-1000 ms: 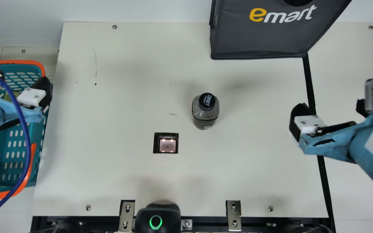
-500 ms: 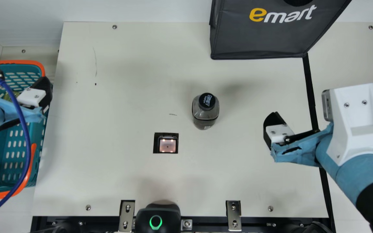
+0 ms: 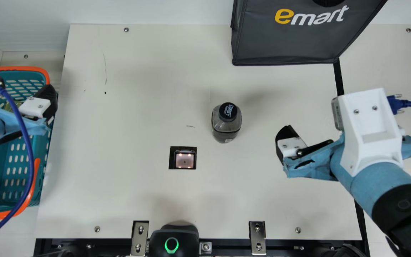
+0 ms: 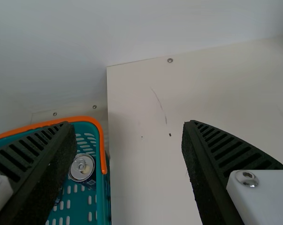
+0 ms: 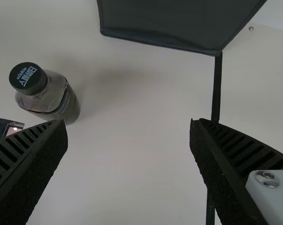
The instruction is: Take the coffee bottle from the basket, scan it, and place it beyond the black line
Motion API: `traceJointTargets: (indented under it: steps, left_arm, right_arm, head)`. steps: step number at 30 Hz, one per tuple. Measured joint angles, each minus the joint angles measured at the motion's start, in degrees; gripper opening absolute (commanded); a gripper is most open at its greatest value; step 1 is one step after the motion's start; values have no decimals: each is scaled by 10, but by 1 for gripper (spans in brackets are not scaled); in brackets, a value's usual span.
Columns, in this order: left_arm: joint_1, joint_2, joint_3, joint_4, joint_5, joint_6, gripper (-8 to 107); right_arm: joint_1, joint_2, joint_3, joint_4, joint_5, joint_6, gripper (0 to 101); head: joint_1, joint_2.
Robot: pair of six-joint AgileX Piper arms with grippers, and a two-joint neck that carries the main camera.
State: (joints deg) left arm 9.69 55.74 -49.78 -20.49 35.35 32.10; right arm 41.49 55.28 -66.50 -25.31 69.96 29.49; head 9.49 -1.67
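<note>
The left gripper (image 3: 23, 86) holds its fingers (image 4: 200, 164) wide apart. The right gripper (image 3: 291, 147) is spread too, its wrist (image 3: 364, 153) behind it.

- Bench (image 3: 137, 89): cream, black line (image 3: 338, 78) running down toward the right edge
- Bottle (image 3: 226, 125): upright near the middle
- Bag (image 3: 280, 46): far edge, right of middle
- Scanner (image 3: 184, 161): lit, nearer the near edge

Main view: the right pincer (image 3: 309, 157) has shifted inward over the desk (image 3: 137, 107), nearer the coffee bottle (image 3: 226, 125). Its white mount (image 3: 369, 134), formerly beyond the black line (image 3: 339, 80), now overlaps it; more of the right arm (image 3: 380, 189) has entered.
</note>
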Motion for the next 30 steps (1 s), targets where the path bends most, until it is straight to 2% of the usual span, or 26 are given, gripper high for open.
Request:
traceJointTargets:
  steps: [10,24,30]
  left_arm:
    - [0,0,0,0,0,0,90]
    - [0,0,0,0,0,0,90]
    - [0,0,0,0,0,0,90]
  right_arm:
    - [-14,31,-12,33,-10,-26,91]
    - [-95,98,-7,104,-89,-115,91]
    - [-107,119,-11,127,-116,-137,91]
  head:
    - [0,0]
    - [0,0]
    - [0,0]
